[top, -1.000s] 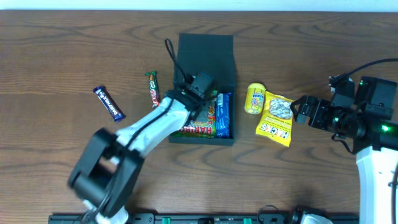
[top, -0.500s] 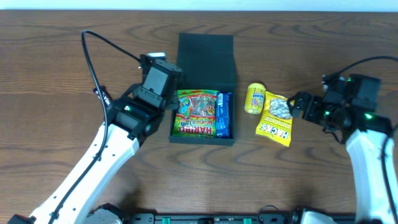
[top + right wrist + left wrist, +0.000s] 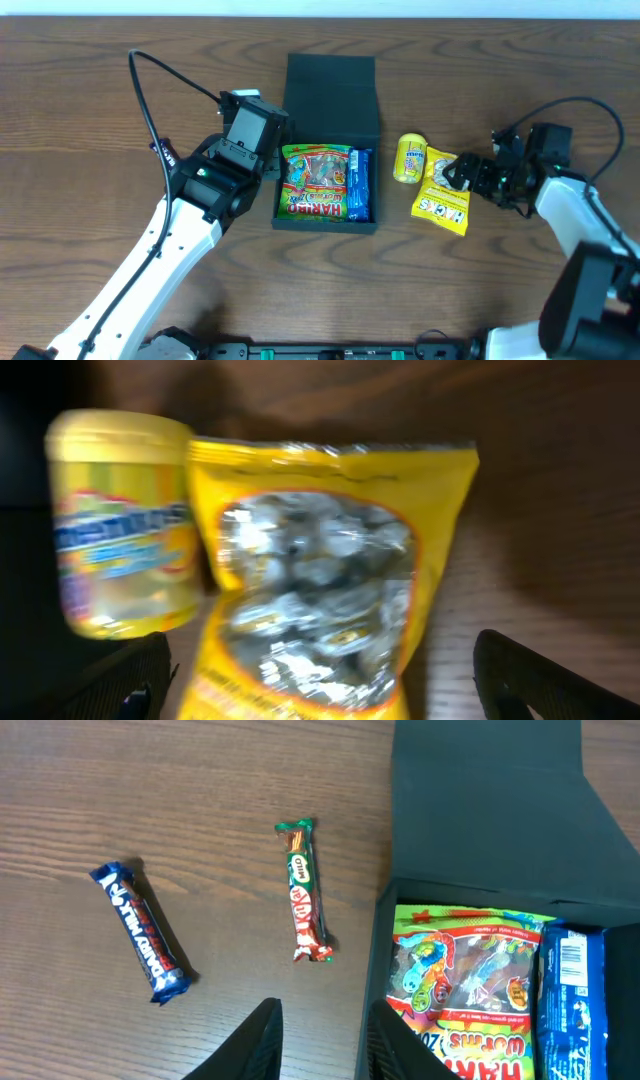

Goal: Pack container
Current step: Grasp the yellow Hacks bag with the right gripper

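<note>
Container (image 3: pixel 330 95) mid-bench, flap lid laid open on far side — gummy bag (image 3: pixel 318 182) and blue packet (image 3: pixel 361 185) inside. Left claw (image 3: pixel 325 1045) slightly parted, empty, above bench (image 3: pixel 150 780) just left of container. Right claw (image 3: pixel 320 690) spread wide over yellow bag (image 3: pixel 310 580), beside yellow tub (image 3: pixel 120 530) — nothing pinched.

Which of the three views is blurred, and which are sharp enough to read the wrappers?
Right wrist view: blurred; the yellow bag and the yellow tub are smeared and their small print is unreadable. Left wrist view: sharp; the blue bar has crisp edges and lettering. Overhead view: sharp and evenly lit, though the dark box shows little surface detail.
</note>
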Controlling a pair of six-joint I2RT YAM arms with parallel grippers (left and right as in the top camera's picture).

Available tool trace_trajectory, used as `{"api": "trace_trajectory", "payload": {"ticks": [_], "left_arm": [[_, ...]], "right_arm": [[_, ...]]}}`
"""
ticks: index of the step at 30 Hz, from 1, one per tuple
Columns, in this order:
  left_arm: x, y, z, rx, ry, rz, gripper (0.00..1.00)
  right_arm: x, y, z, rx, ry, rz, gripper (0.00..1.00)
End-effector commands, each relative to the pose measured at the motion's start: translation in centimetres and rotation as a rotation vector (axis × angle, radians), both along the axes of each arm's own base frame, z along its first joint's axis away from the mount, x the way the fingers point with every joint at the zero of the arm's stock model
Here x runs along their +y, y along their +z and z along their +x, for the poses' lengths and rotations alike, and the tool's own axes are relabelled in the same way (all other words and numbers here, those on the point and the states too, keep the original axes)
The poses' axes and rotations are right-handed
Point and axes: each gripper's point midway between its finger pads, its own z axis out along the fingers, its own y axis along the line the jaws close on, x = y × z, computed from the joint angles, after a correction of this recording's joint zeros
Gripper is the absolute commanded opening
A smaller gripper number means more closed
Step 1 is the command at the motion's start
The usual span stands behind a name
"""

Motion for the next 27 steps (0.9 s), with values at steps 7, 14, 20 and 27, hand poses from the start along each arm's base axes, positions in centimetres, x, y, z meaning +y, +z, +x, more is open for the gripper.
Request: {"api": "trace_trajectory", "payload": {"ticks": [7,14,20,27], "left_arm": [[0.3,0.5,0.3,-0.017,0.011,0.008,0.37],[0.2,0.6,0.4,-0.022,0.011,0.006,0.39],[0.3,0.6,0.4,-0.024,0.012,0.005,0.40],[0.0,1.2,0.9,-0.054,0.052,-0.045,0.40]], "right_arm": [[0.3,-4.9,-0.6,0.126,-0.046,0.066,0.04],[0.1,-1.1,0.2,0.110,-0.056,0.069,0.01],[1.3,8.2,2.0,-0.046,-0.008,0.042,0.01],[11.8,15.3,1.9,-0.251,0.229,0.140,0.01]]}}
